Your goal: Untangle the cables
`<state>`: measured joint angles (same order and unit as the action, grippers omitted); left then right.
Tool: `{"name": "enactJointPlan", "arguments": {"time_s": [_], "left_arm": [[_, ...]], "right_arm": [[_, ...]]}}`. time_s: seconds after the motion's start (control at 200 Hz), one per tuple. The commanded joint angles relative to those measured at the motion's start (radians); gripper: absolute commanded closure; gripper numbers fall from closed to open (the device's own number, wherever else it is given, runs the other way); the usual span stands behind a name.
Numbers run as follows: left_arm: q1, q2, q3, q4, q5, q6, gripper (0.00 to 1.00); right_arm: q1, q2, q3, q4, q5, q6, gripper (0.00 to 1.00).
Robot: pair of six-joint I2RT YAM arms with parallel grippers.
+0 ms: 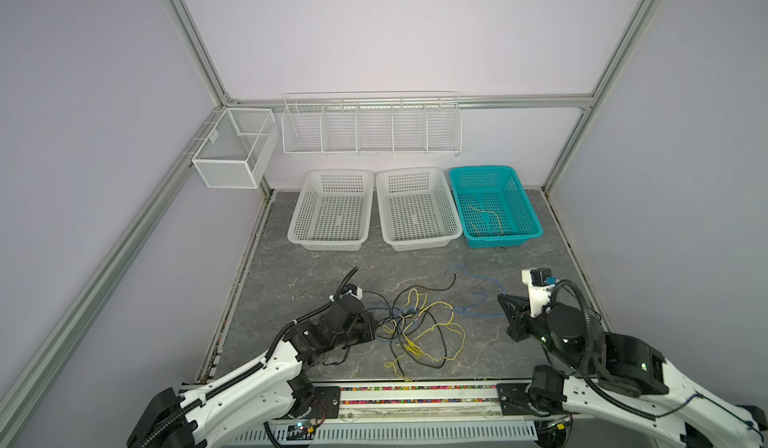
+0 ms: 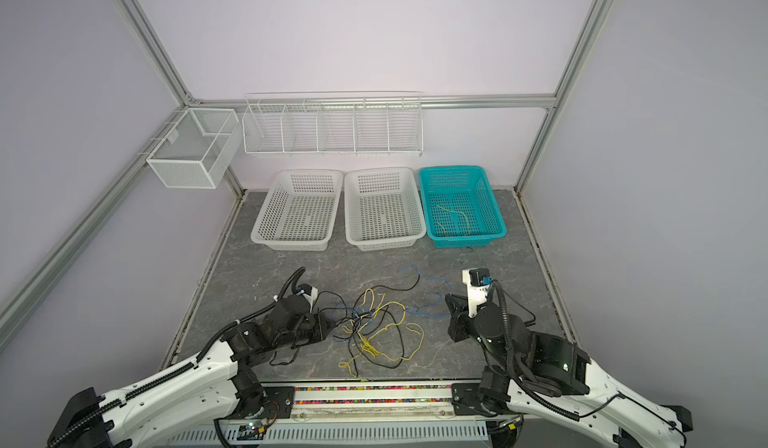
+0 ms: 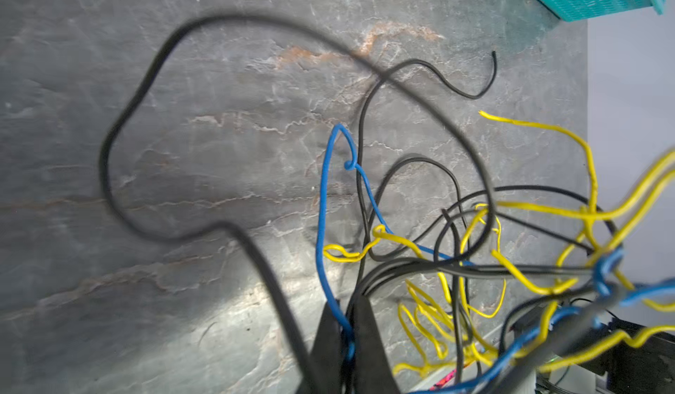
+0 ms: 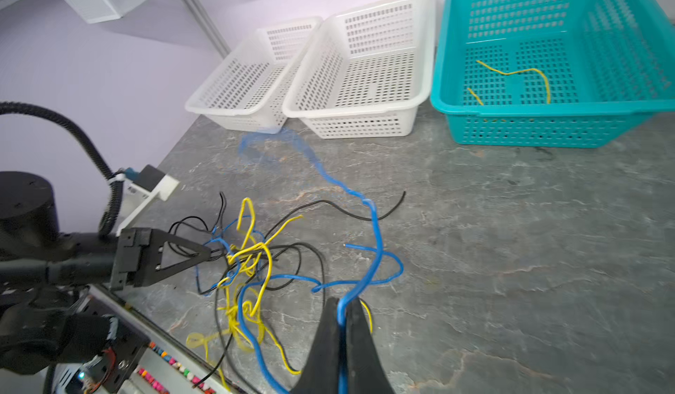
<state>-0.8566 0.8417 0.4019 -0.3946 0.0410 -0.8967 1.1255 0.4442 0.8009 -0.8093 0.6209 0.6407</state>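
The cables, thin black, blue and yellow, lie in one tangle [image 1: 417, 344] [image 2: 370, 344] mid-table between my two grippers in both top views. My left gripper [image 1: 376, 327] [image 3: 347, 322] sits at the tangle's left side, shut on a blue cable [image 3: 321, 209]; black strands run by its fingers too. At the tangle's right side my right gripper [image 1: 500, 298] [image 4: 341, 308] is shut on another stretch of blue cable [image 4: 376, 235], which rises from the table to its tips. One separate yellow cable [image 1: 494, 217] [image 4: 511, 72] lies inside the teal basket [image 1: 536, 227].
Two white baskets [image 1: 338, 171] [image 1: 411, 170] stand left of the teal one along the back wall. A wire rack [image 1: 372, 126] and a mesh box [image 1: 232, 151] hang on the walls above. A rail with coloured bits [image 1: 415, 394] runs along the table's front edge.
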Motion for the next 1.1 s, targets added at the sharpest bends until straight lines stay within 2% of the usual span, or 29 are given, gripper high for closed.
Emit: {"name": "enactJointPlan", "arguments": {"time_s": [0.0,0.195,0.31,0.42,0.505,0.71,0.96,1.095], "left_arm": [[0.017,-0.011,0.026,-0.089,-0.083,0.015,1.00],[0.054,-0.010,0.073,-0.140,-0.117,0.054,1.00],[0.110,-0.012,0.095,-0.180,-0.130,0.087,1.00],[0.157,0.008,0.122,-0.190,-0.126,0.114,1.00],[0.165,0.043,0.143,-0.170,-0.112,0.122,1.00],[0.166,0.124,0.184,-0.119,-0.092,0.131,1.00],[0.169,0.160,0.198,-0.091,-0.095,0.143,1.00],[0.171,0.172,0.193,-0.066,-0.081,0.143,1.00]], "right_arm": [[-0.009,0.034,0.016,-0.103,0.108,0.056,0.94],[-0.010,0.088,-0.009,-0.103,0.108,0.095,0.94],[-0.010,0.091,-0.027,-0.059,0.024,0.052,0.94],[-0.010,0.117,-0.062,0.087,-0.216,-0.049,0.94],[-0.008,0.177,-0.083,0.176,-0.313,-0.059,0.94],[-0.008,0.355,-0.100,0.371,-0.337,-0.067,0.94],[0.000,0.539,-0.092,0.695,-0.518,-0.117,0.94],[0.002,0.583,-0.108,0.840,-0.511,-0.128,0.94]]}}
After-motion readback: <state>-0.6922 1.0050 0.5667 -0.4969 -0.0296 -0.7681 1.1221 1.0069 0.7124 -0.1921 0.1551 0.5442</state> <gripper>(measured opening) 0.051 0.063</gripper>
